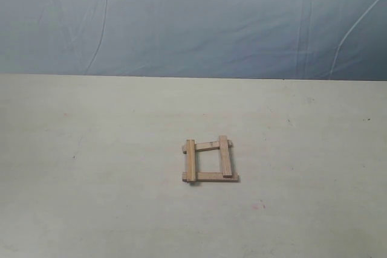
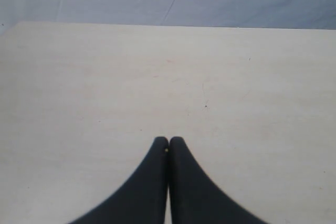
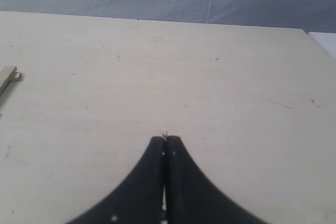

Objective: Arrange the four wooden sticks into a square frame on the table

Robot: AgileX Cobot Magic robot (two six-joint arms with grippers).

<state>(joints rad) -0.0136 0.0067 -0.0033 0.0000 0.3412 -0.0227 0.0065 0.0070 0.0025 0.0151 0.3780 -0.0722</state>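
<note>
Surface: a wide, pale cream flat table point(image 1: 91, 209) with faint reddish specks. It spreads out on every side of the frame.

Backdrop: a creased blue-grey cloth sheet point(image 1: 193, 22) rising behind the table's far edge, well apart from the frame.

Frame: a small open square frame point(image 1: 225, 176) lying flat on the table, made of four short, flat, light-brown wooden sticks point(image 1: 205, 177) with overlapping corners.

Frame, cross-pieces: the near stick point(image 1: 213, 177) lies straight along the front of the frame. The far stick point(image 1: 208, 147) closes the back and sits slightly tilted.

Frame, side pieces: the stick on the left arm's side point(image 1: 190, 160) and the stick on the right arm's side point(image 1: 225, 156) rest on top of the two cross-pieces, touching them at all four corners. The left one pokes just past the near stick.

Frame, interior: bare table shows through the opening.

Left gripper: the black, curved left gripper point(image 2: 168, 143) has its two fingers pressed together tip to tip, with nothing between them. It hangs above bare table, and the frame does not appear in the left wrist view.

Right gripper: the black, curved right gripper point(image 3: 166, 140) is likewise closed — fingertips meeting, nothing held. One pale stick end point(image 3: 9, 76) of the frame shows at the picture's edge, well apart from the fingertips.

Exterior view: neither gripper appears near the frame, which lies alone on the table.
</note>
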